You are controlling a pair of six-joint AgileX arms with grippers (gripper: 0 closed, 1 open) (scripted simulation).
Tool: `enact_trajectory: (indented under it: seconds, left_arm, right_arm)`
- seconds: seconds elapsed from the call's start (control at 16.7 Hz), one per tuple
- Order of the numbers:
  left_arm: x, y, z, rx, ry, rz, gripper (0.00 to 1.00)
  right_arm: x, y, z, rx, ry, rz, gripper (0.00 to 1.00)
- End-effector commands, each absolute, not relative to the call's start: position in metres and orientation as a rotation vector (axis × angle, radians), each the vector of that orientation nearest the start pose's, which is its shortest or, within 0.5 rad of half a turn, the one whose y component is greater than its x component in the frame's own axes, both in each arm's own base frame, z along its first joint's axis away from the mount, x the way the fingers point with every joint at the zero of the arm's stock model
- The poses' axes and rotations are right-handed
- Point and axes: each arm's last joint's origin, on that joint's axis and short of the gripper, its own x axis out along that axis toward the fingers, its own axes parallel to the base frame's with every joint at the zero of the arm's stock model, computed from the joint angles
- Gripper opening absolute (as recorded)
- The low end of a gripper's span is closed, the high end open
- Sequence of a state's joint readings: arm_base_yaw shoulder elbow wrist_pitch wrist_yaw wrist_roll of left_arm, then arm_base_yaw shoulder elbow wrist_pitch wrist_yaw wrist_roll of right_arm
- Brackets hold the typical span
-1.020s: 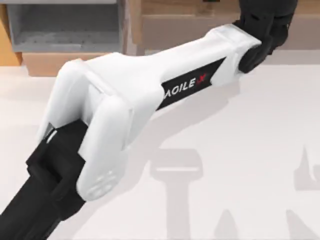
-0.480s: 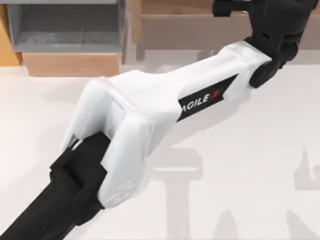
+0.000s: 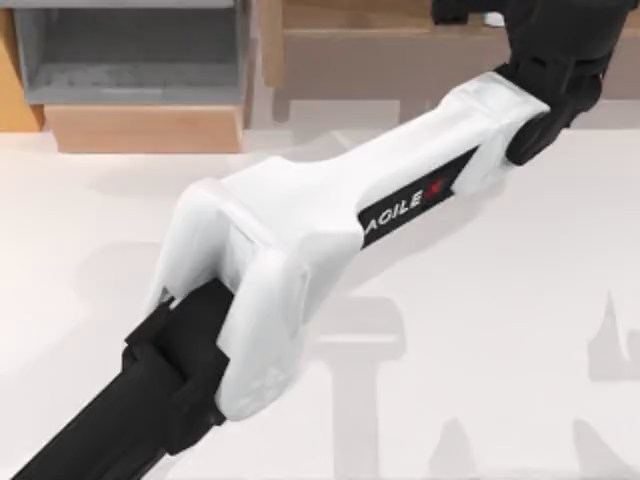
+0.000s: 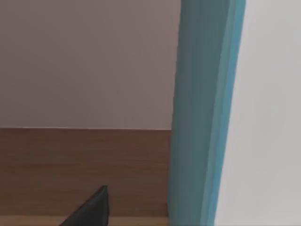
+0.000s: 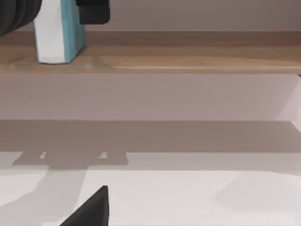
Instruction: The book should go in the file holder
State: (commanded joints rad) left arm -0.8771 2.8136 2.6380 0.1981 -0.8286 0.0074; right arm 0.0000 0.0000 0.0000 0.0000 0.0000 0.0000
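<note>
The book (image 5: 59, 33) stands upright on the long brown shelf (image 5: 197, 61), teal cover to one side and white page edges facing the right wrist camera. My left gripper (image 5: 59, 13) is open with a black finger (image 5: 94, 12) on either side of the book's upper part. In the top view the left gripper (image 3: 490, 18) reaches over the shelf at the far right. The left wrist view has the book's teal cover (image 4: 200, 113) very close. The file holder (image 3: 145, 128) is grey with a tan front and sits at the far left. My right gripper is parked, with one finger (image 5: 91, 209) low over the table.
My left arm (image 3: 330, 220) stretches diagonally across the table from near left to far right. The brown shelf (image 3: 400, 60) runs along the back beside the file holder. The white table (image 3: 520, 300) carries grey shadows.
The left arm has stretched farther toward the far right, bringing its gripper onto the shelf around the book. The last half second shows only a small move.
</note>
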Motion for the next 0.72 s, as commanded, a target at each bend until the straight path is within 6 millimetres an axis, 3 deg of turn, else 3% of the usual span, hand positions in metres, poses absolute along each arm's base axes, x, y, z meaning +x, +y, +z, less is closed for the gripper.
enact_trajectory:
  seconds: [0.48,0.72]
  left_arm:
    - [0.4247,-0.4511,0.2041,-0.013,-0.011,-0.017,1.00]
    - [0.4247,-0.4511,0.2041,-0.013,-0.011,-0.017,0.70]
  right_arm:
    - [0.1057,-0.0012,0.1600,0.000,0.000,0.000,1.00]
    - [0.1057,-0.0012,0.1600,0.000,0.000,0.000,1.00]
